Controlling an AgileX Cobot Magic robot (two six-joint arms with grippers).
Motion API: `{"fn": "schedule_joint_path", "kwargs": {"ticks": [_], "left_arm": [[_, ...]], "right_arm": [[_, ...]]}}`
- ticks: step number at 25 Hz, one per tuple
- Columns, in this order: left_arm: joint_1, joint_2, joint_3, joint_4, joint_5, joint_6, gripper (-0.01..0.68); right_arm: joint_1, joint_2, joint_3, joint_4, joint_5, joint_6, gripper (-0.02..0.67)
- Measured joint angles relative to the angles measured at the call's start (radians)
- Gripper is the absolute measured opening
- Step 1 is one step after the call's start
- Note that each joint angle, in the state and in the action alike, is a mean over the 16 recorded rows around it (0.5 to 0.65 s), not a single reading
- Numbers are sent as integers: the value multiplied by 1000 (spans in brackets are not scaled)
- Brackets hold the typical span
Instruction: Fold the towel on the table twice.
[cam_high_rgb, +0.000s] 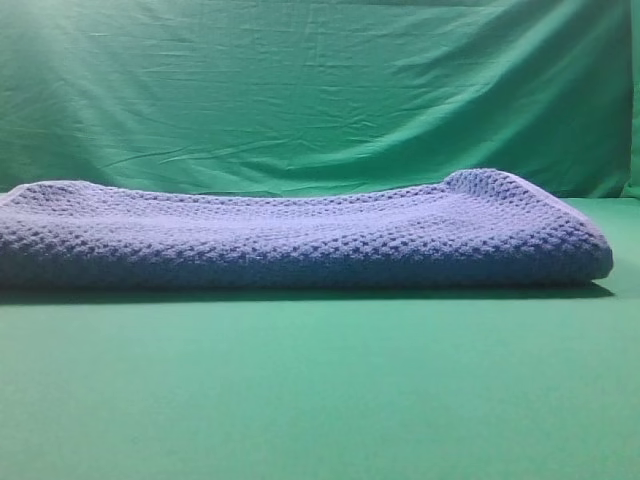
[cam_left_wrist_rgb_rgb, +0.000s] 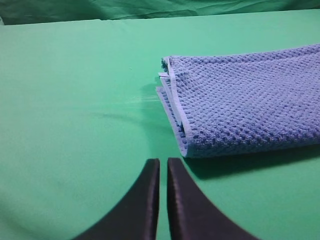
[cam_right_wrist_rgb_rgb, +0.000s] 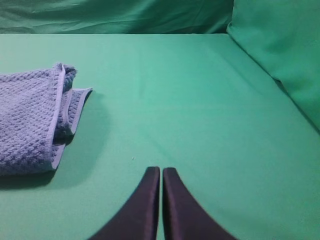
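The towel (cam_high_rgb: 300, 235), a blue-grey waffle-weave cloth, lies folded in layers across the green table (cam_high_rgb: 320, 390), stretching from the left edge to the right of the high view. In the left wrist view its stacked pale-hemmed end (cam_left_wrist_rgb_rgb: 240, 100) lies ahead and to the right of my left gripper (cam_left_wrist_rgb_rgb: 163, 167), which is shut, empty and apart from it. In the right wrist view the towel's other end (cam_right_wrist_rgb_rgb: 35, 120) lies at the left, and my right gripper (cam_right_wrist_rgb_rgb: 161, 172) is shut and empty over bare table. Neither gripper shows in the high view.
A wrinkled green backdrop curtain (cam_high_rgb: 320, 90) hangs behind the table. In the right wrist view a green fabric wall (cam_right_wrist_rgb_rgb: 280, 45) rises at the right. Bare green table lies in front of the towel and beside both its ends.
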Motion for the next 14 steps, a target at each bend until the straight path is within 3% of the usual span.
{"fn": "schedule_joint_path", "kwargs": {"ticks": [14], "left_arm": [[0, 0, 0, 0, 1, 0, 64]], "right_arm": [[-1, 0, 0, 0, 0, -5, 0]]}}
